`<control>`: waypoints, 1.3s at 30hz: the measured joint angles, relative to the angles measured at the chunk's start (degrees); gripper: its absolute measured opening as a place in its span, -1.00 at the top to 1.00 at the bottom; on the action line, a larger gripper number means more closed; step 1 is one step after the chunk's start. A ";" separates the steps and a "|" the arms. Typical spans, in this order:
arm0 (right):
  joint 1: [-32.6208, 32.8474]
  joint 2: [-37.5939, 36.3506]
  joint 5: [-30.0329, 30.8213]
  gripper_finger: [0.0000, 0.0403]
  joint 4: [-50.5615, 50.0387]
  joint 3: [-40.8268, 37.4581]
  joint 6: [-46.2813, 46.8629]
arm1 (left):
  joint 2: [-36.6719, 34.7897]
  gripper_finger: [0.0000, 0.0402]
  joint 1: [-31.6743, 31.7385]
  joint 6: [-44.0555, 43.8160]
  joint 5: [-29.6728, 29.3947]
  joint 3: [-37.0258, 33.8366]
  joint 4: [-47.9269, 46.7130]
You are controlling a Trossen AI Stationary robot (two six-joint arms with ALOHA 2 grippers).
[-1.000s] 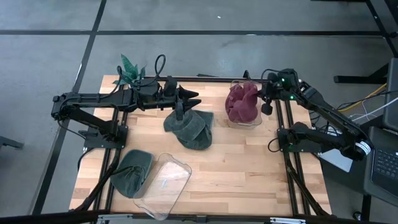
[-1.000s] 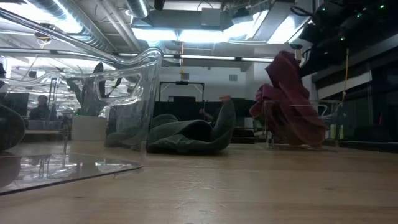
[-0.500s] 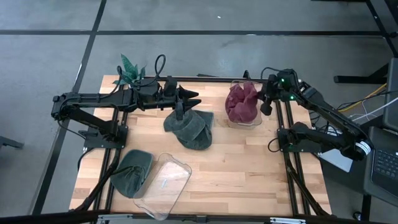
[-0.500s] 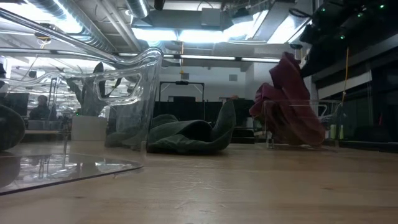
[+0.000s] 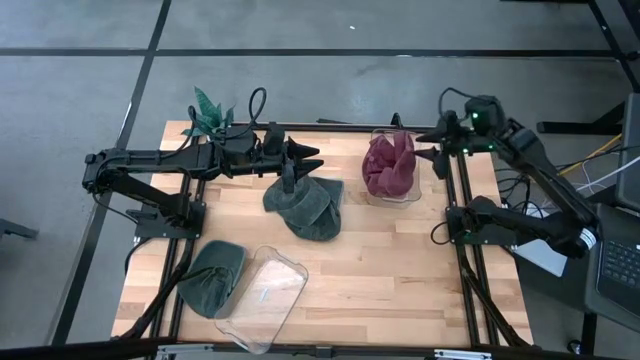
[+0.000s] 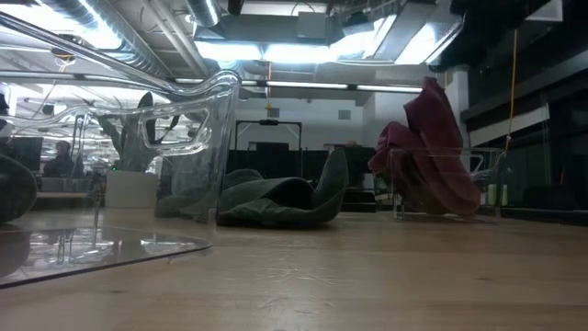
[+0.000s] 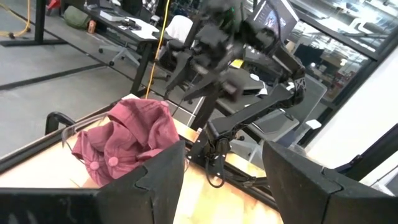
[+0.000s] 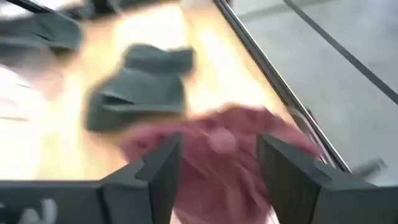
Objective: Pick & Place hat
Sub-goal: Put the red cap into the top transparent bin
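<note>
The wooden table (image 5: pixel 400 260) is the big thing here, and I'll place the rest off the clear bin (image 5: pixel 397 190) at its far right. The red hat (image 5: pixel 391 165) sits heaped in that bin, spilling over the rim, so my guess is that placing is done and the step in hand is the next pick. The green hat (image 5: pixel 305 208) lies crumpled on the table well left of the bin, with the left gripper (image 5: pixel 288 182) right over its far edge, jaws spread in the left wrist view and holding nothing. Next move probably calls for lowering onto a fold and pinching. The right gripper (image 5: pixel 443 140) hangs just right of the bin, jaws spread and empty. The low view shows only part of the right gripper, but shows how tall the red hat stands.
</note>
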 joint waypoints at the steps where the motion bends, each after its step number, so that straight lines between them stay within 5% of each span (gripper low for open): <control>1: 0.31 0.00 -2.22 -0.06 -0.49 1.45 -0.02 | 0.00 -0.04 0.00 0.53 0.00 0.01 0.00; 5: 2.49 0.00 -9.06 -0.10 -1.01 6.79 -1.11 | 0.00 -0.04 0.00 0.93 0.00 0.01 0.01; 11: 8.81 0.15 -10.18 -0.06 -0.76 9.59 -5.25 | 0.00 -0.04 0.00 2.16 0.00 0.01 0.01; 26: 28.85 10.62 8.02 0.00 -2.21 9.59 -7.33 | 0.02 -0.04 0.00 3.12 -0.37 0.01 0.00; 39: 36.03 20.01 22.31 0.00 -9.16 9.59 -13.52 | 0.02 -0.04 0.00 4.50 -0.39 0.01 0.00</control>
